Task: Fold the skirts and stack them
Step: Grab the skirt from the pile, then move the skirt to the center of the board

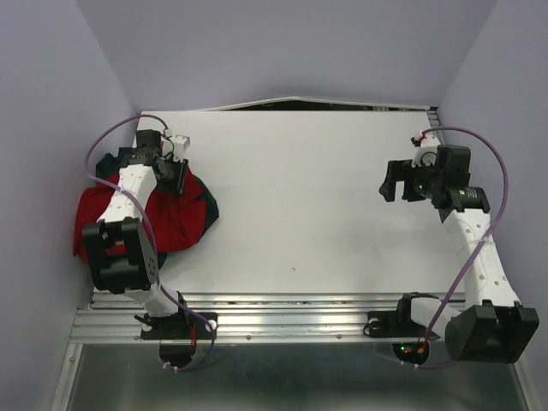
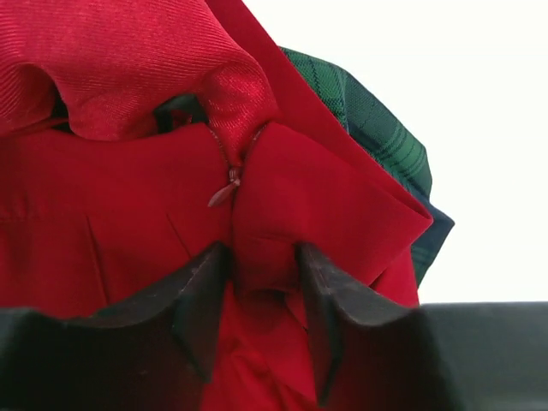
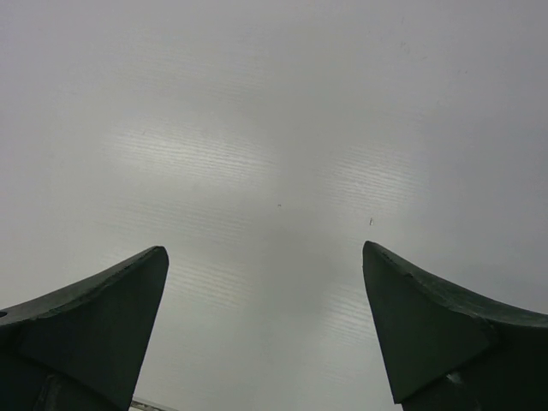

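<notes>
Top view, skirts: the red skirt [image 1: 107, 218] lies bunched up at the left edge of the bench [image 1: 300, 197]. The plaid skirt [image 1: 204, 205] peeks out at the red skirt's right side.
Top view, hands: the left hand [image 1: 177, 175] is down on the red skirt. The right hand [image 1: 392, 190] is far to the right of it.
Left wrist view: the left hand pinches a fold of the red skirt just below its zipper pull [image 2: 224, 193].
Right wrist view: the right hand is wide apart over bare bench.
</notes>
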Controlling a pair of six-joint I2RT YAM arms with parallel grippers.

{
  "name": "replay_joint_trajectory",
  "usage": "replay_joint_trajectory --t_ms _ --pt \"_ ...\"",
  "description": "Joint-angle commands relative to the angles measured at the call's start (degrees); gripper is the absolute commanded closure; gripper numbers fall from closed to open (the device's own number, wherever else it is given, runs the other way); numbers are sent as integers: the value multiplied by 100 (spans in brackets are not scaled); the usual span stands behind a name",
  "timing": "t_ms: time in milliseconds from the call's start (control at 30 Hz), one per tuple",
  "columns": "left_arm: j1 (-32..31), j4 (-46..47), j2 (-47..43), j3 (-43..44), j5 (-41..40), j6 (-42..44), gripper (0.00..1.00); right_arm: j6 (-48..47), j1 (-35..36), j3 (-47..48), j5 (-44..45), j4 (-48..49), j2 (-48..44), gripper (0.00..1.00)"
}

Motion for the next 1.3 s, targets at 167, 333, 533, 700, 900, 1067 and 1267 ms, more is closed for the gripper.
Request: replay_joint_trajectory --t_ms 167,333,533,700,900,1067,1267 --pt "39 -114 -546 482 343 -73 100 -8 -21 163 -98 82 21 0" --pt "39 -255 -1064 1008 685 -143 100 9 -21 242 -116 73 109 0" --pt "-127 -545 -1206 2001 1336 -231 100 62 -21 277 -142 82 136 0" --pt "-541 -616 -891 3223 1591 -433 100 97 -21 330 -160 65 188 0" --pt "-1217 -985 -29 5051 2180 -548 100 246 -74 462 -186 56 241 0" --pt "-1595 -600 227 5580 2847 -522 100 440 -188 594 -221 65 320 0" --pt "-2026 262 376 5457 3770 -539 100 431 -241 594 -581 117 408 0"
